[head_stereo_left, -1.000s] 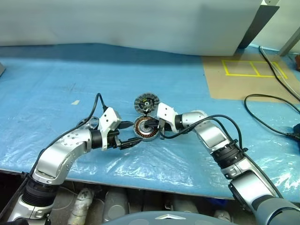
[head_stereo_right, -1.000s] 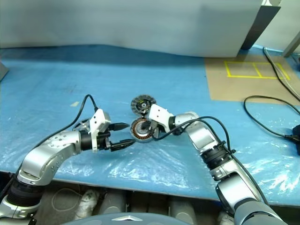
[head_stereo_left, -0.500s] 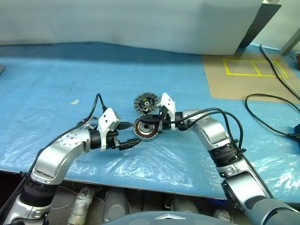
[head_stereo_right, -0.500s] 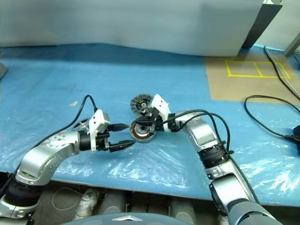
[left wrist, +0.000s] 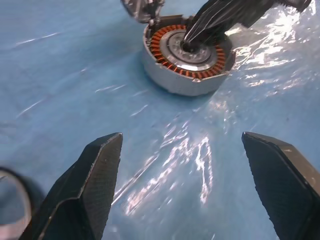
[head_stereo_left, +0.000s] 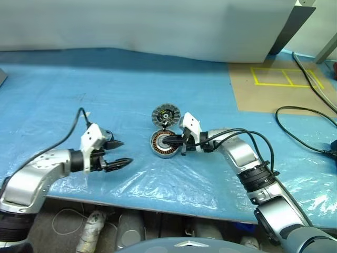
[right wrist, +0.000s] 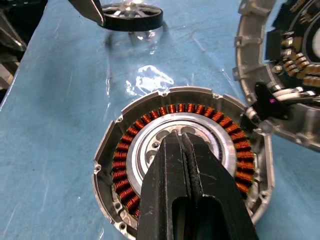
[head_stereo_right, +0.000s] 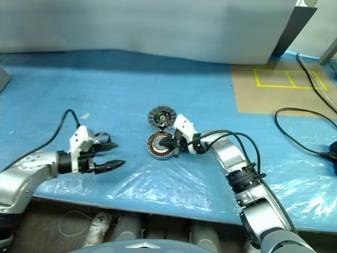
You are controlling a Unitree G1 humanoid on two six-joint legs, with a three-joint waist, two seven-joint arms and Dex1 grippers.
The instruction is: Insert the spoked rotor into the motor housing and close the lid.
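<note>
Blue plastic-covered table (head_stereo_left: 63,84), brown board (head_stereo_left: 274,92), pale wall (head_stereo_left: 147,23).

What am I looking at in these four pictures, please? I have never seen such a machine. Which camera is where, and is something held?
This is a humanoid robot with two arms. Each arm ends in two black fingers. The two wide pictures come from a camera pair on its head, looking down over a table covered with a blue plastic sheet. The two close pictures come from cameras on the wrists, looking along the fingers.

On the sheet lies a round motor housing with a copper ring of windings. Just behind it lies its lid, the finned side up. A small spoked rotor lies near the left arm. Black cables lie on the right.

The right fingers are shut, their tips at the middle of the housing. The left fingers are open and hold nothing.
</note>
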